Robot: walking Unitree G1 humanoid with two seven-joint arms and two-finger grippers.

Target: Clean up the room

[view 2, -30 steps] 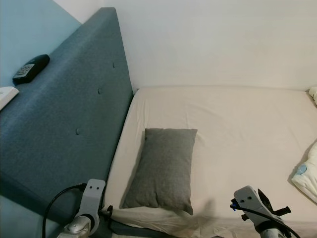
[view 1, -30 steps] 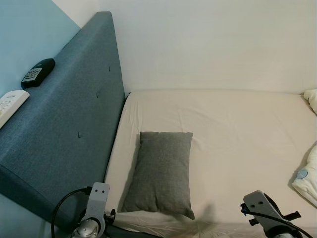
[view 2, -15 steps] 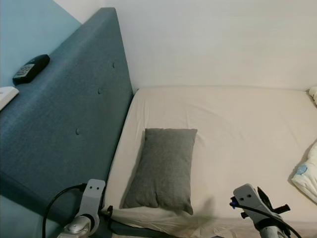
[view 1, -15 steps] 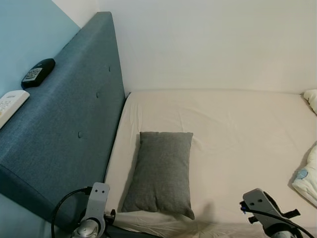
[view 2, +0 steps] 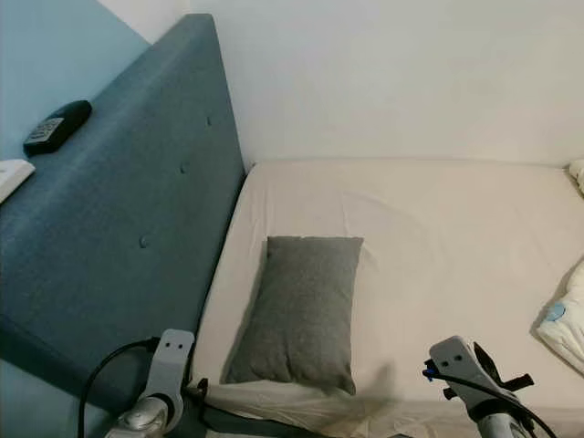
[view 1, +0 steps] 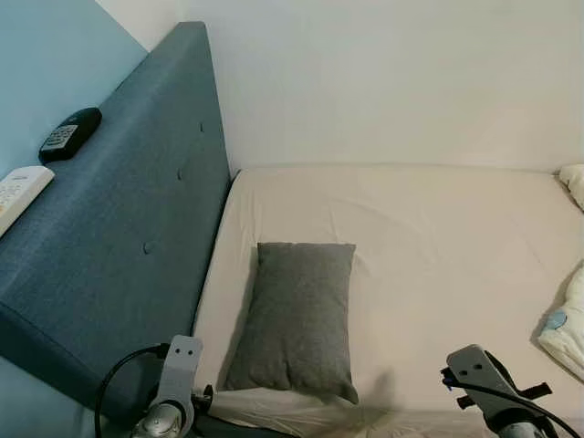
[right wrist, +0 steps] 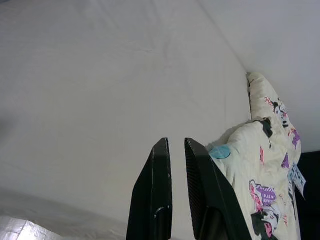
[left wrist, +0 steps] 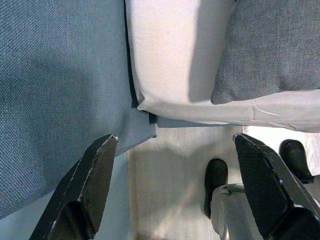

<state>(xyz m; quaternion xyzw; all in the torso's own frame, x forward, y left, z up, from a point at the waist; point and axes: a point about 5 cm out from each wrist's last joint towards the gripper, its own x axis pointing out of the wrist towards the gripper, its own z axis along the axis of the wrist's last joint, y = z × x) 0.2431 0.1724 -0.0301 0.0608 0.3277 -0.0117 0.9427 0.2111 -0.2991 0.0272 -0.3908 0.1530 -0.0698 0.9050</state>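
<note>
A grey pillow lies flat on the bed, low and left of centre in the head views, its long side running beside the blue-grey upholstered headboard that fills the left of the frame. On the headboard's top edge, at the far left, sit a black remote and, just below it, a white remote; their button markings are too small to read. A cream quilt printed with cartoon figures is bunched at the bed's right edge; it carries a round blue patch and a small tag whose lettering cannot be made out.

The left claw hangs released, its fingers spread wide, over the floor at the bed's near corner by the headboard, with the pillow's corner just beyond. The right claw is clenched on nothing, fingers nearly touching, above the bare sheet near the quilt.
</note>
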